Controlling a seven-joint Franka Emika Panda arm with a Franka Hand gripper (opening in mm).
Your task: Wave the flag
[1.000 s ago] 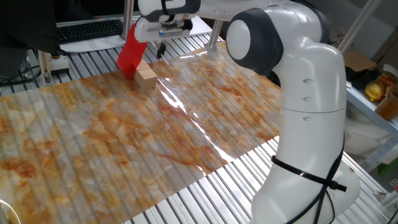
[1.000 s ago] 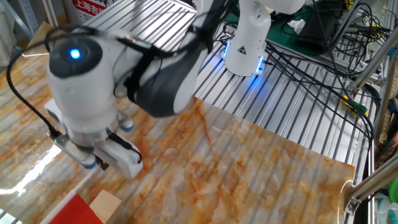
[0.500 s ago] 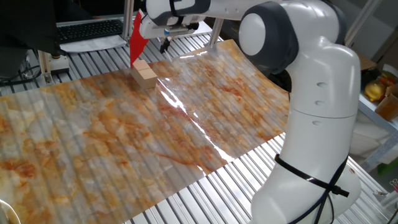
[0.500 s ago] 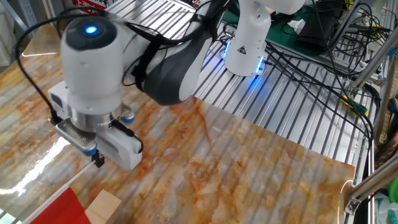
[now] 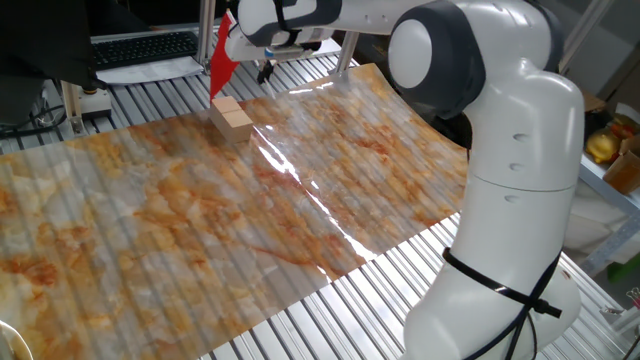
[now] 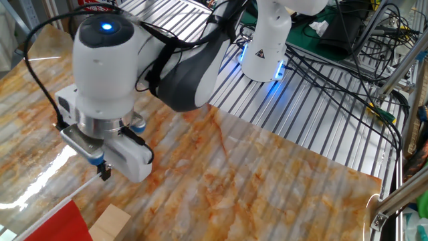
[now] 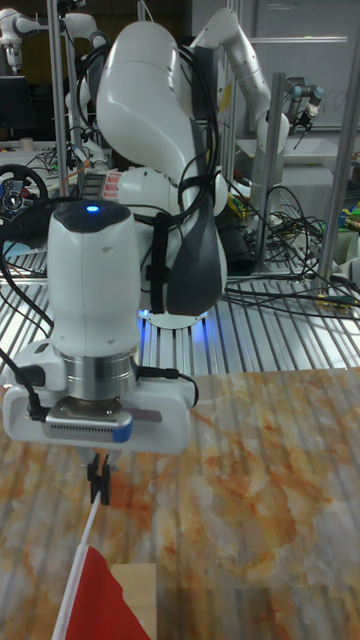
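the white arm [image 5: 500, 150] fills the right side of one fixed view, its base on the slatted metal table [image 5: 400, 290] and its upper links reaching over to the far edge. under it lies the large orange-marbled sheet [image 5: 200, 210], glossy, covering most of the table — bare ribbed metal shows along its near right edge and beyond its far edge, and the sheet's broad middle and near-left part carry nothing. behind the arm in the other fixed view, black cables [image 6: 334, 60] trail across the bare slats, well apart from the work. the gripper [image 7: 97, 480] hangs by the middle of the sheet's far edge, its dark fingers [image 7: 98, 474] pressed close together on a thin pale stick [image 7: 82, 555] that slants away from them; the grip point is small and dark, so it seems pinched rather than merely touching. the flag [image 5: 221, 62] is at that stick's far end, its red cloth seen almost edge-on in one fixed view as a narrow strip standing above the block, and as a flat red corner at the bottom edge of the other two views. the tan wooden block [image 5: 232, 117] sits on the sheet just beside the cloth — near the sheet's far edge.
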